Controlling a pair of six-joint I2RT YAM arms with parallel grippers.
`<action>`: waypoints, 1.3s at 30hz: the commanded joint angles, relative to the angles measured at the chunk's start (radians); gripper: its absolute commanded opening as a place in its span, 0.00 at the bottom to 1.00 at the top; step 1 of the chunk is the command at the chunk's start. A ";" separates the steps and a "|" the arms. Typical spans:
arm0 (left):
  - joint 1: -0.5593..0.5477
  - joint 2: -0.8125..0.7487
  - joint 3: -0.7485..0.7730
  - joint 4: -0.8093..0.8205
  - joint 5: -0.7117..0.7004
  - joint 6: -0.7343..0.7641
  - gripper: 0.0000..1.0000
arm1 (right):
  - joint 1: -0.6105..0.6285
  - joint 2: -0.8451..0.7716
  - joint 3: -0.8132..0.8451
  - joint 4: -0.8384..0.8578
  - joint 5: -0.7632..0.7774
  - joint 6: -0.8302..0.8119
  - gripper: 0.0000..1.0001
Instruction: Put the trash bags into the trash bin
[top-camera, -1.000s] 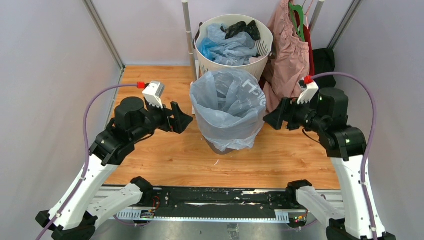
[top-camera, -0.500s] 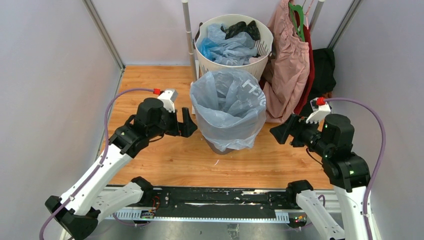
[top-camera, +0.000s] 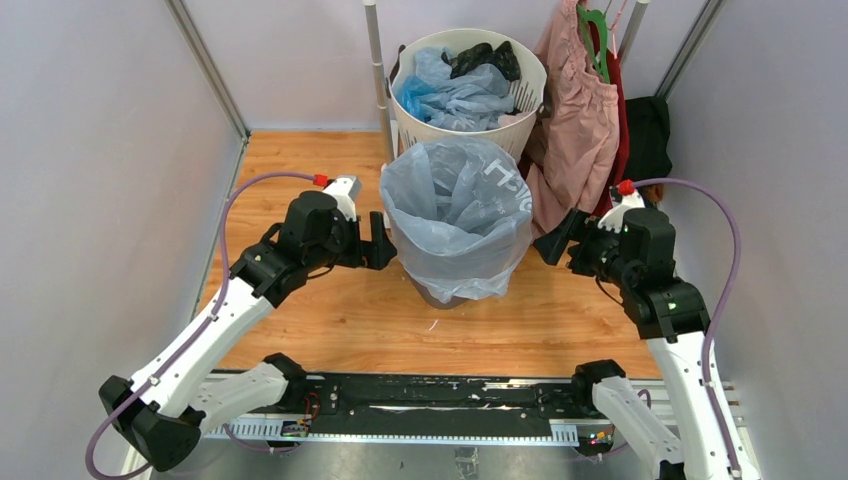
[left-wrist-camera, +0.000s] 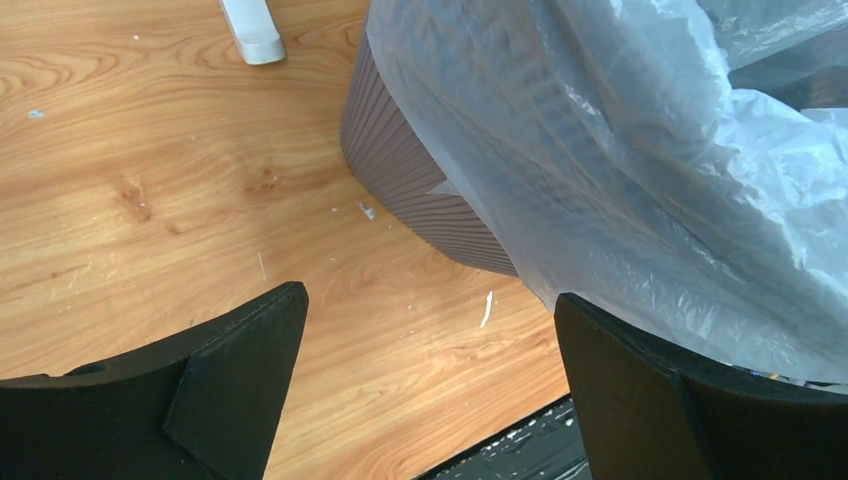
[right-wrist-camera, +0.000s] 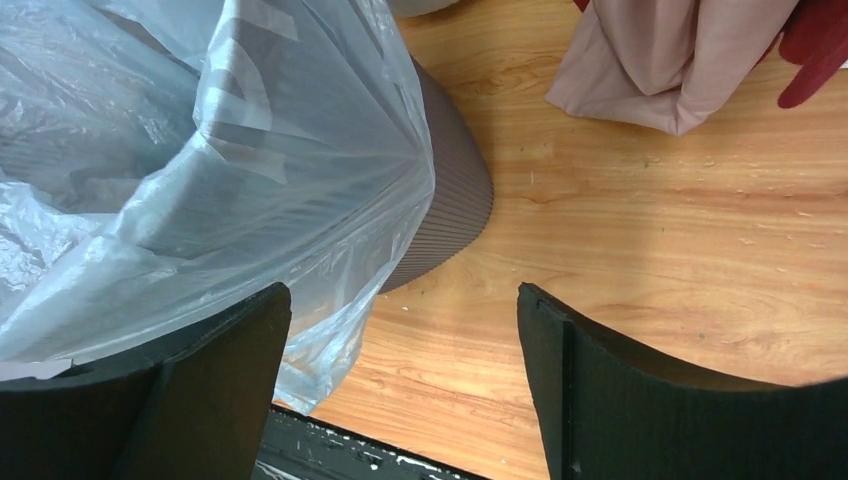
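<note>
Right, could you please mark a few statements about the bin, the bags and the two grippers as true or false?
1. The pale blue trash bag is draped over the rim of the trash bin. True.
2. The left gripper is shut on the bag. False: its jaws stand open beside the bin and grip nothing.
3. The white basket behind the bin holds crumpled blue bags. True.
4. The pink garment lies flat on the floor in front of the bin. False: it hangs at the back right, beside the bin and basket.
5. The right gripper is open. True.
</note>
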 joint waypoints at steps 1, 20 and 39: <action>0.002 -0.062 -0.063 0.056 0.014 -0.033 1.00 | -0.012 -0.067 -0.061 0.073 0.010 0.038 0.88; 0.002 -0.128 0.060 0.032 0.092 -0.119 1.00 | -0.012 0.191 0.588 -0.140 -0.117 -0.084 0.88; 0.001 -0.147 0.249 -0.105 0.073 -0.075 1.00 | -0.004 0.380 0.571 -0.270 -0.041 -0.003 0.89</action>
